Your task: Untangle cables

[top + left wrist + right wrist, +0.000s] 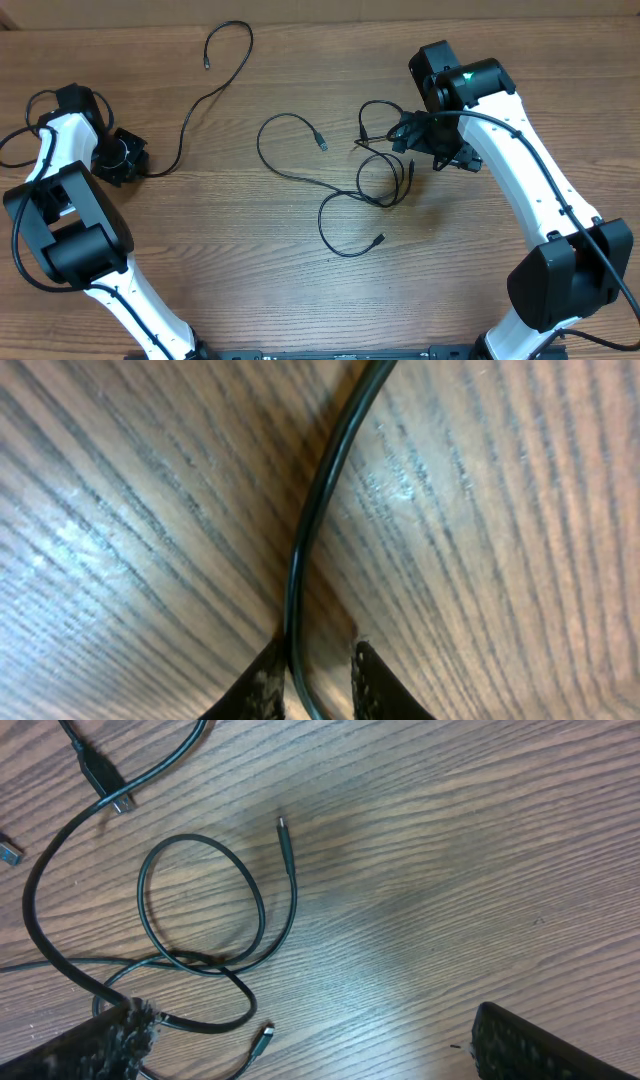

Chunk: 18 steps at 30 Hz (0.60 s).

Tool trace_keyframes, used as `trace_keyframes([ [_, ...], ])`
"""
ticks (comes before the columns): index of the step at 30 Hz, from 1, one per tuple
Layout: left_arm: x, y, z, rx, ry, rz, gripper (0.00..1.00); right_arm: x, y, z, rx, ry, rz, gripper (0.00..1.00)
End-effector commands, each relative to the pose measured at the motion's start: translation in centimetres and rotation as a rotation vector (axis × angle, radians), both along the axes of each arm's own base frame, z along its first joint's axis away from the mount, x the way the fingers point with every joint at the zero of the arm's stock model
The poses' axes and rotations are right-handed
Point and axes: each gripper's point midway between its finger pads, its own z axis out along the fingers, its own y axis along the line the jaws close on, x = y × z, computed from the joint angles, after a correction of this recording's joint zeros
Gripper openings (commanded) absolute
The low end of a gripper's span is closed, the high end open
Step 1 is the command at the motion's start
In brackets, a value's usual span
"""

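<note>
One black cable (183, 130) lies apart at the upper left, its plug tip at the far end. Its near end runs to my left gripper (122, 160). In the left wrist view this cable (305, 530) passes between the fingers of the left gripper (318, 670), against the left finger, with a gap to the right finger. The tangled cables (384, 203) lie at centre right, with loose plug ends to the left and toward the front. My right gripper (432, 148) hovers at the tangle's right edge. In the right wrist view it (310, 1040) is wide open, its left finger by a looped cable (262, 915).
Wooden table (250, 260) all round. My left arm's own thick black wires (30, 110) coil at the far left. The white right arm (530, 190) crosses the right side of the table.
</note>
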Motion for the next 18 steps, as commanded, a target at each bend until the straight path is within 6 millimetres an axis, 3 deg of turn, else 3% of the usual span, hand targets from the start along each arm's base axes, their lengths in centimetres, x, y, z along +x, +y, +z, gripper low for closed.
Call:
trace_keyframes([
  [1, -2.4, -1.3, -5.1, -0.050, 0.102, -0.001, 0.23, 0.4, 0.0, 1.6, 0.010, -0.053, -0.002, 1.00],
  [4, -2.2, -1.2, -5.1, -0.045, 0.090, -0.001, 0.24, 0.4, 0.0, 1.6, 0.010, -0.053, -0.002, 1.00],
  [6, -2.0, -1.1, -5.1, -0.042, 0.083, -0.001, 0.34, 0.4, 0.0, 1.6, 0.010, -0.053, -0.002, 1.00],
  [8, -2.0, -1.1, -5.2, -0.041, 0.082, -0.001, 0.36, 0.4, 0.0, 1.6, 0.010, -0.053, -0.002, 1.00],
  [10, -2.0, -1.1, -5.2, -0.040, 0.084, -0.002, 0.29, 0.4, 0.0, 1.6, 0.010, -0.053, -0.002, 1.00],
  [13, -2.7, -0.4, -5.5, 0.005, 0.114, 0.001, 0.07, 0.4, 0.0, 1.6, 0.010, -0.053, -0.002, 1.00],
  [18, -3.1, 0.7, -5.5, 0.069, 0.137, -0.004, 0.04, 0.4, 0.0, 1.6, 0.010, -0.053, -0.002, 1.00],
])
